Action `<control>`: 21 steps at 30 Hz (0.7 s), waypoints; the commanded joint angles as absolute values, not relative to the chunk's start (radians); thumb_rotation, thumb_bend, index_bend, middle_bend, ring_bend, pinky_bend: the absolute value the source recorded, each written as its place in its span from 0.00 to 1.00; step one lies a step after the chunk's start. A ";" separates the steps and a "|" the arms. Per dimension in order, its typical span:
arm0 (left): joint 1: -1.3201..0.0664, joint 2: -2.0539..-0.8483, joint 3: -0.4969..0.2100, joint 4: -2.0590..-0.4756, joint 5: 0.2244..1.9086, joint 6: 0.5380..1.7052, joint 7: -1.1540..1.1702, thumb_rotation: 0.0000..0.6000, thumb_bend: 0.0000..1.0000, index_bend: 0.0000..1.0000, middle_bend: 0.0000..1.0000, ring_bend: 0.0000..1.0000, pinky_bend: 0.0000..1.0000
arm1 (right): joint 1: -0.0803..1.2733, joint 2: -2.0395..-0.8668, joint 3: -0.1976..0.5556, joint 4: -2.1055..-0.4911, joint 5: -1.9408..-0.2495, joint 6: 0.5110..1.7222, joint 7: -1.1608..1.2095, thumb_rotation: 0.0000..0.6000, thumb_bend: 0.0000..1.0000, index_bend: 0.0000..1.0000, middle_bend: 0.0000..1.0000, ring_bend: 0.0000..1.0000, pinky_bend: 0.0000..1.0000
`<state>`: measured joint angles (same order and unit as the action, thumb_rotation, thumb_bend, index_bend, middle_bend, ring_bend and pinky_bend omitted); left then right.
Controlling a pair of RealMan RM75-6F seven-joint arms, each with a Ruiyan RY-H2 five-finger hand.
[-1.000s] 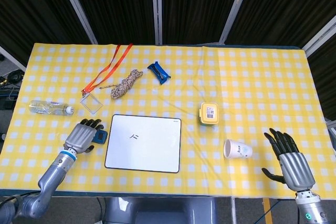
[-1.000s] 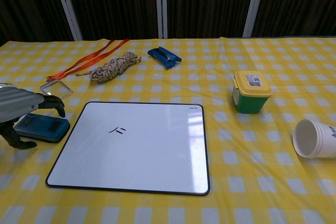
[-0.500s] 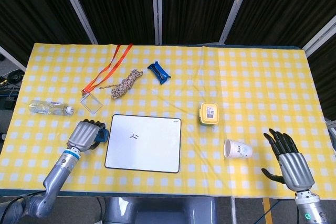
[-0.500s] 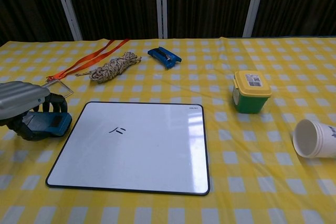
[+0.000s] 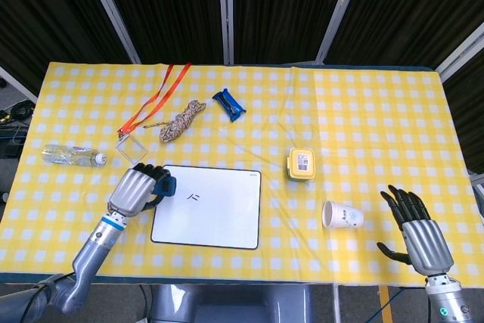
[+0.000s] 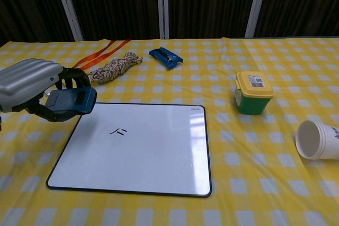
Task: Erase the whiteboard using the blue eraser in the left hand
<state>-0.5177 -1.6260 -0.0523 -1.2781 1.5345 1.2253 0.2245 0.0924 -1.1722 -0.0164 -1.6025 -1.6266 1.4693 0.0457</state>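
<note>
Chest view shows the left hand [image 6: 29, 86] at the left edge of the frame, its fingers wrapped around the blue eraser [image 6: 70, 100], which hangs above the upper left corner of the whiteboard [image 6: 143, 146]. A small black mark [image 6: 117, 130] sits on the board's left half. Head view places the right hand [image 5: 418, 230] at the lower right of the frame, fingers spread and holding nothing, just right of a tipped paper cup [image 5: 342, 215] on the checkered counter [image 5: 363, 126].
</note>
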 commanded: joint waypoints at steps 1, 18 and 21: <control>-0.541 -1.660 -0.056 -1.258 1.554 1.225 0.208 1.00 0.64 0.77 0.58 0.55 0.52 | 0.093 -1.170 -0.014 -1.601 -1.620 1.467 0.055 1.00 0.07 0.01 0.00 0.00 0.00; -0.657 -1.880 -0.066 -1.092 1.588 1.133 0.122 1.00 0.64 0.77 0.58 0.55 0.52 | 0.107 -1.172 0.003 -1.572 -1.568 1.425 0.096 1.00 0.07 0.01 0.00 0.00 0.00; -0.663 -1.911 -0.062 -1.063 1.593 1.135 0.095 1.00 0.64 0.77 0.58 0.55 0.52 | 0.108 -1.176 0.001 -1.568 -1.568 1.421 0.091 1.00 0.07 0.01 0.00 0.00 0.00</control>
